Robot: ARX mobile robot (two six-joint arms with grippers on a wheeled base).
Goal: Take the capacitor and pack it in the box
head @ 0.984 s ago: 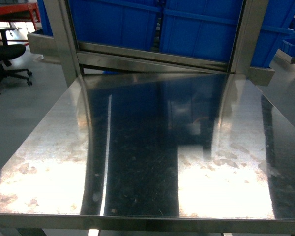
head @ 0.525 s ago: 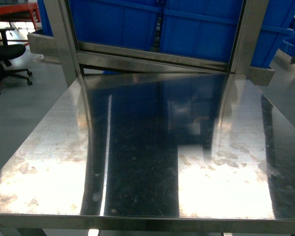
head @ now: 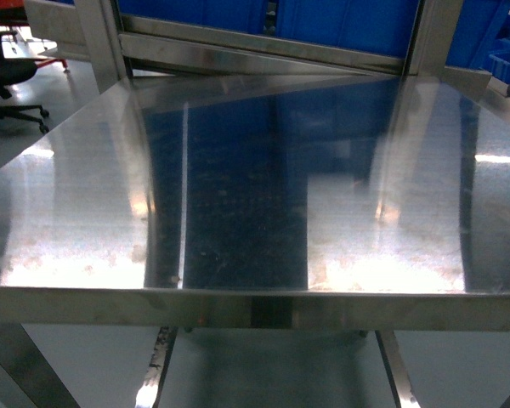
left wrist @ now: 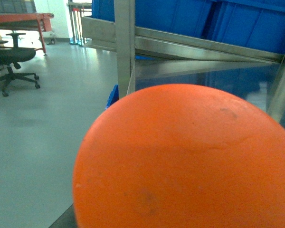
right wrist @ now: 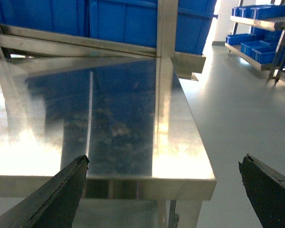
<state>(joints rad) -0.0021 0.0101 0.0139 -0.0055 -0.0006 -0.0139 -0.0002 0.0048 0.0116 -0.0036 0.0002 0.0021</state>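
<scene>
Left pincer's camera is filled by the orange capacitor.

A polished steel table reflects bright overhead light in pale patches, with steel uprights rising at its far edge. Large blue bins sit behind on a rack (smaller ones line shelving to the right). Grey floor carries a black office chair beside a red bench.

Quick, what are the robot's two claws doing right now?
Left claw: holding an orange round thing that fills its camera.
Right claw: open, holding nothing, near the steel table.
</scene>
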